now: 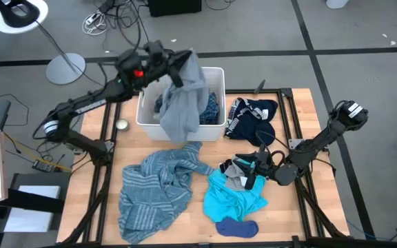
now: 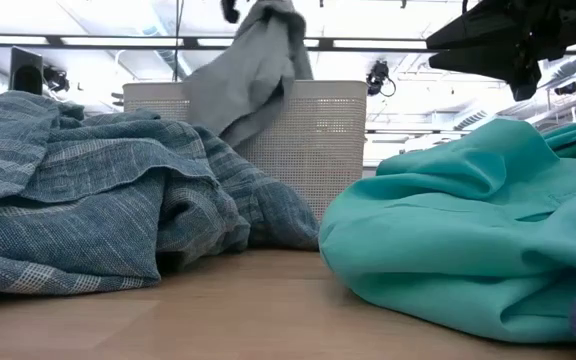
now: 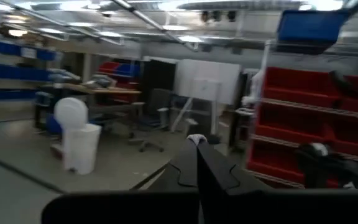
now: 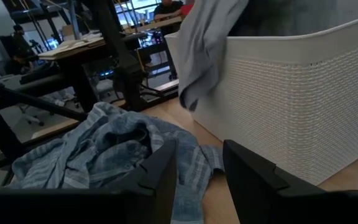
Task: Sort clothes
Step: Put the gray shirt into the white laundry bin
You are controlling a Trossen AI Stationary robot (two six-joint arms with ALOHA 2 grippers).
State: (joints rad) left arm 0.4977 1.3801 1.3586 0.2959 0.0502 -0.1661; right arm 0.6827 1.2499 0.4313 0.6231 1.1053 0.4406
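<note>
My left gripper (image 1: 176, 67) is raised over the white bin (image 1: 216, 131) and is shut on the grey shirt (image 1: 185, 103), which hangs down across the bin's near wall (image 2: 328, 150). A blue plaid shirt (image 1: 214, 107) lies in the bin. The grey-blue striped top (image 1: 158, 184) lies crumpled on the table in front of the bin. My right gripper (image 1: 252, 169) stands open just above the turquoise garment (image 1: 234, 198), touching nothing. The navy white-striped piece (image 1: 253, 116) lies right of the bin. Dark blue socks (image 1: 237, 227) lie at the near edge. My left gripper pinches a bunched upper part of the grey shirt (image 1: 183, 71) between its two shut fingers; only a sliver of cloth (image 3: 196, 139) shows at the fingertips. The fingers point roughly level toward the table's right. The shirt hangs slack below, and its lower end (image 1: 176, 131) drapes outside the bin's near wall.
A small round tin (image 1: 122, 125) sits on the table left of the bin. A small grey piece (image 1: 236, 172) lies on the turquoise garment by my right gripper. Bare wood shows at the table's far right (image 1: 302, 117). Cables and a lamp base lie on the floor beyond.
</note>
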